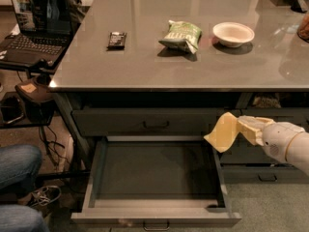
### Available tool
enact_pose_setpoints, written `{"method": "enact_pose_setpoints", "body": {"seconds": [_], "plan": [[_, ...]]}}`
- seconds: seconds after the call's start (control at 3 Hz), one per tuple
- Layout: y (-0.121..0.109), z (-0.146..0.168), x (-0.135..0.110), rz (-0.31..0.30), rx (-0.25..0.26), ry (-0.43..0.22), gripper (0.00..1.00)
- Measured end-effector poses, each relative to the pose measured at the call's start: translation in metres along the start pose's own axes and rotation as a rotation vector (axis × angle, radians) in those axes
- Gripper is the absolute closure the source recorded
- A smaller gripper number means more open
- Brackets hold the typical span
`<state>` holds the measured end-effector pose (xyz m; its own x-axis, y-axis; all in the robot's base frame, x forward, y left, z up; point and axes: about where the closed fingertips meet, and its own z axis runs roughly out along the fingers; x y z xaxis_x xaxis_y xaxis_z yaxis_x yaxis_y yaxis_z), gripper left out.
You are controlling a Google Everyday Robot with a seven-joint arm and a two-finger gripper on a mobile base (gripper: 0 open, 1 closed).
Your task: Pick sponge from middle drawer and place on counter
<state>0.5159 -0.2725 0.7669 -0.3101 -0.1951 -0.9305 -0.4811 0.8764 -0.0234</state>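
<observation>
My cream gripper [240, 128] comes in from the right and is shut on the pale yellow sponge [222, 133]. It holds the sponge in the air above the right rim of the open middle drawer [154, 211], just below the counter's front edge. The drawer is pulled out and its flat dark interior holds nothing. The glossy grey counter [145, 62] spans the top of the view.
On the counter lie a small dark packet [117, 39], a green snack bag [181, 34] and a white bowl [233, 34]. A shut drawer [154, 122] sits above the open one. A laptop [34, 18] stands at left; a person's legs [17, 178] are at lower left.
</observation>
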Motion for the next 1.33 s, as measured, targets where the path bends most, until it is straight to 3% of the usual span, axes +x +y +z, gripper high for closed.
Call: {"method": "enact_pose_setpoints", "body": {"seconds": [0.33, 0.67, 1.0, 1.33], "plan": [[0.029, -0.021, -0.003, -0.018, -0.045, -0.016, 1.00], [0.105, -0.064, -0.041, -0.103, -0.191, -0.086, 1.00], [0.166, -0.113, -0.130, -0.202, -0.306, -0.173, 1.00], [0.225, -0.124, -0.241, -0.256, -0.388, -0.207, 1.00]]}}
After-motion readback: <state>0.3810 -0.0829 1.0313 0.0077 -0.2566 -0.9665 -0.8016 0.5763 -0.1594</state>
